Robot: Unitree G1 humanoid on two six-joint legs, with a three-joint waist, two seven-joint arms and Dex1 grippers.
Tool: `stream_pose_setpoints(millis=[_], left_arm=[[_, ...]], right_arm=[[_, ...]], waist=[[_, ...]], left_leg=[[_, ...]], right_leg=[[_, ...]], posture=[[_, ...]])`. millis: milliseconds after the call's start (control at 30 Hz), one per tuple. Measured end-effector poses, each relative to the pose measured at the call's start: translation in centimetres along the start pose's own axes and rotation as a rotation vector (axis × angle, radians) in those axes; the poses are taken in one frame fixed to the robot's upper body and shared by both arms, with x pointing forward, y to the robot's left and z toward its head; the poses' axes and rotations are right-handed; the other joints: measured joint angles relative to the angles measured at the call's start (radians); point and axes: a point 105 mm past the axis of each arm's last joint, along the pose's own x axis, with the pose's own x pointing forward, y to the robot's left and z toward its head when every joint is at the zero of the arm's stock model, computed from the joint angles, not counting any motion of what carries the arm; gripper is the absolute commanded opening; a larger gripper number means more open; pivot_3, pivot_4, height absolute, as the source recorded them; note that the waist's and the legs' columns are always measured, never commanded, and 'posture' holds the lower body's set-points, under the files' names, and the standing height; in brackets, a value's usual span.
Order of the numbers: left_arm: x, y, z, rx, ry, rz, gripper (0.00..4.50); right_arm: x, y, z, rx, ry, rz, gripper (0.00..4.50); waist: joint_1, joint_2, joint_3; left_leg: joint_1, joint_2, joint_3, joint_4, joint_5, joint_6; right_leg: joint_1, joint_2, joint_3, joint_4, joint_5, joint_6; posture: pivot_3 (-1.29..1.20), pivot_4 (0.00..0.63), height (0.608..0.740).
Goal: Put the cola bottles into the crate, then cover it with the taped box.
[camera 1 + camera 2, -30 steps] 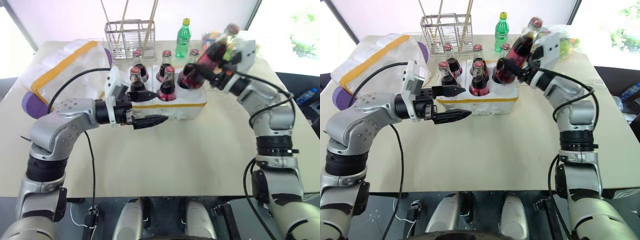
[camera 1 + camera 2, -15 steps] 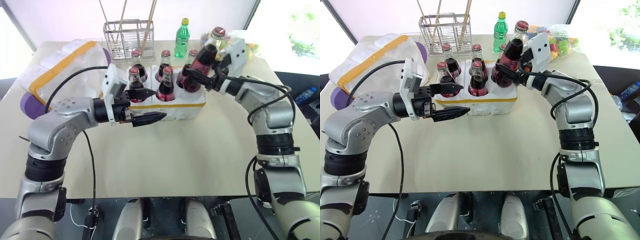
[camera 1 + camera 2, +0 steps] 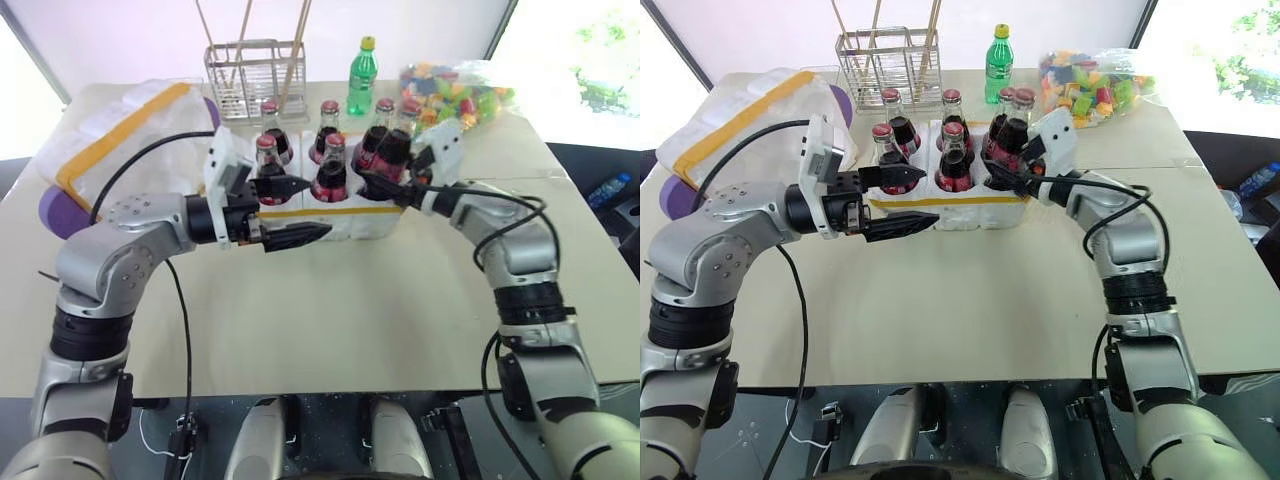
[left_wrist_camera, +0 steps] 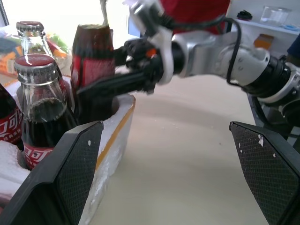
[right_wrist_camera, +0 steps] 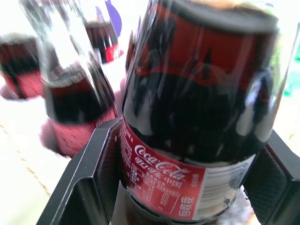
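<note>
left gripper (image 3: 295,208) hovers at the crate's (image 3: 340,222) front-left corner, its two black fingers spread wide with nothing between them; the upper fingertip lies in front of the front-left bottle (image 3: 266,168), though whether it touches is hard to tell. left of the crate and behind that arm lies the taped box (image 3: 120,140), tilted, with a wide yellow band and a purple patch at its near end. the crate sits on the tan table (image 3: 360,310) with five cola bottles standing in it, three in the back row and two in the front. behind the crate stand a wire rack (image 3: 256,72) holding thin sticks and a green bottle (image 3: 364,76) with a yellow cap. right gripper (image 3: 385,190) is clamped on the lower body of the sixth bottle (image 3: 396,148), which leans to the right as it is lowered into the crate's front-right well; the right wrist view shows the fingers (image 5: 91,178) pressed on either side of its label. behind the crate to the right lies a clear bag of coloured pieces (image 3: 455,85).
</note>
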Motion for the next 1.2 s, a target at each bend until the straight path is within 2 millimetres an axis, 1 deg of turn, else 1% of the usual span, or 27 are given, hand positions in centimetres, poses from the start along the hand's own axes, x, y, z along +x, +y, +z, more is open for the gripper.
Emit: stream_pose_setpoints(millis=[67,133,200,267,400,433,533,633,700,733,800,833,900,967,1033,1100,1200], left_arm=[[0.0,0.0,0.0,0.002,0.000,-0.001,4.50],[0.0,0.0,0.1,0.004,0.001,-0.002,4.50],[-0.1,0.0,0.1,0.007,0.005,-0.001,4.50],[-0.2,0.0,0.0,0.010,0.012,0.006,4.50],[-0.6,0.3,-0.5,0.000,0.025,0.032,4.50],[-0.6,0.3,-0.6,-0.002,0.027,0.036,4.50],[-0.8,0.5,-0.5,0.004,0.033,0.054,4.50],[-1.7,0.9,-0.6,0.010,0.042,0.097,4.50],[-2.7,1.3,-0.4,0.021,0.056,0.139,4.50],[-3.3,1.5,-0.3,0.030,0.059,0.164,4.50],[-4.6,1.8,-0.3,0.047,0.087,0.217,4.50],[-5.4,1.8,-0.3,0.058,0.112,0.247,4.50],[-6.3,1.9,-0.2,0.068,0.134,0.284,4.50],[-7.3,1.5,0.0,0.082,0.168,0.308,4.50],[-8.2,1.2,0.3,0.101,0.195,0.335,4.50],[-9.5,1.0,0.8,0.120,0.230,0.374,4.50],[-12.4,0.1,1.6,0.127,0.302,0.435,4.50]], right_arm=[[0.7,-0.1,-0.2,-0.010,0.004,0.001,2.81],[0.9,-0.3,-0.5,-0.018,0.012,-0.002,2.81],[1.0,-0.5,-0.5,-0.024,0.020,-0.006,3.83],[0.9,-0.8,-0.7,-0.029,0.035,-0.019,4.42],[0.1,-0.4,-0.3,-0.029,0.045,0.015,4.42],[-0.1,-0.3,-0.3,-0.020,0.046,0.023,4.42],[-1.0,-0.2,-0.1,0.014,0.057,0.040,4.42],[-2.3,-0.5,0.8,0.039,0.057,0.059,4.42],[-3.4,-0.8,1.9,0.021,0.054,0.079,4.42],[-3.9,-0.8,2.6,0.012,0.045,0.090,4.42],[-5.1,-0.9,3.9,-0.007,0.035,0.114,4.42],[-6.0,-1.1,4.8,-0.004,0.025,0.126,4.42],[-7.3,-1.7,6.0,-0.004,0.003,0.124,4.42],[-8.1,-1.7,6.7,0.017,0.004,0.154,4.42],[-8.7,-1.8,7.1,0.018,0.006,0.168,4.42],[-8.8,-1.5,8.1,0.018,-0.018,0.200,4.42],[-8.7,-1.0,10.4,0.005,-0.079,0.243,4.42]], waist=[[-0.002,-0.001,-0.001],[-0.004,-0.002,-0.001],[-0.003,-0.003,-0.002],[0.000,-0.003,-0.002],[0.004,-0.003,-0.002],[0.004,-0.003,-0.002],[0.003,-0.003,-0.002],[0.002,-0.002,-0.001],[0.002,-0.002,-0.001],[0.002,-0.002,-0.001],[0.002,-0.002,-0.001],[0.003,-0.002,-0.001],[0.006,-0.002,-0.001],[0.005,-0.003,-0.001],[0.004,-0.002,-0.001],[0.002,-0.002,-0.001],[-0.003,-0.002,0.000]], left_leg=[[0.002,0.000,0.000,0.000,0.000,0.000],[0.003,0.001,-0.001,0.000,0.000,0.004],[0.003,0.002,-0.001,0.000,0.002,0.004],[0.003,0.002,-0.001,0.000,0.003,0.004],[0.000,0.001,-0.002,0.000,0.003,0.003],[0.000,0.001,-0.001,-0.001,0.005,0.000],[-0.001,0.001,-0.001,-0.003,0.006,-0.001],[-0.001,0.001,0.000,-0.003,0.005,0.000],[-0.001,0.001,0.000,-0.003,0.005,0.001],[-0.001,0.001,0.000,-0.003,0.002,0.005],[-0.002,0.001,0.000,-0.003,0.001,0.006],[-0.002,0.001,0.000,-0.003,0.001,0.006],[-0.002,0.001,-0.001,-0.003,0.001,0.006],[-0.002,0.001,-0.001,-0.003,0.001,0.006],[-0.002,0.001,-0.001,-0.004,0.001,0.005],[-0.003,0.002,0.000,-0.004,0.001,0.005],[-0.007,0.003,0.002,-0.005,0.001,0.004]], right_leg=[[0.002,0.000,0.000,0.000,0.000,0.000],[0.003,0.001,0.000,0.000,0.000,-0.001],[0.003,0.001,0.000,0.000,0.001,-0.002],[0.002,0.001,0.000,0.000,0.002,-0.003],[0.000,0.000,0.000,0.000,0.002,-0.003],[0.000,0.000,0.000,0.000,0.002,-0.003],[-0.002,0.000,0.000,0.000,0.002,-0.003],[-0.002,0.000,0.000,0.000,0.002,-0.003],[-0.003,0.000,0.000,0.000,0.002,-0.003],[-0.003,0.000,0.000,0.000,0.002,-0.003],[-0.003,0.000,0.000,0.000,0.002,-0.003],[-0.003,0.000,0.000,0.000,0.002,-0.003],[-0.003,0.000,-0.001,-0.001,0.002,-0.003],[-0.003,0.000,-0.001,-0.002,0.002,-0.003],[-0.003,0.000,-0.001,-0.003,0.002,-0.003],[-0.005,0.000,-0.001,-0.003,0.002,-0.003],[-0.011,0.000,0.000,-0.001,0.002,-0.003]], posture=[[0.00,0.150,0.736],[0.00,0.150,0.736],[0.00,0.150,0.736],[0.00,0.150,0.736],[0.00,0.150,0.736],[0.00,0.150,0.736],[0.00,0.150,0.736],[0.00,0.150,0.736],[0.00,0.150,0.736],[0.00,0.150,0.736],[0.00,0.150,0.736],[0.00,0.150,0.736],[0.00,0.150,0.736],[0.00,0.150,0.736],[0.00,0.150,0.736],[0.00,0.150,0.736],[0.00,0.150,0.736]])
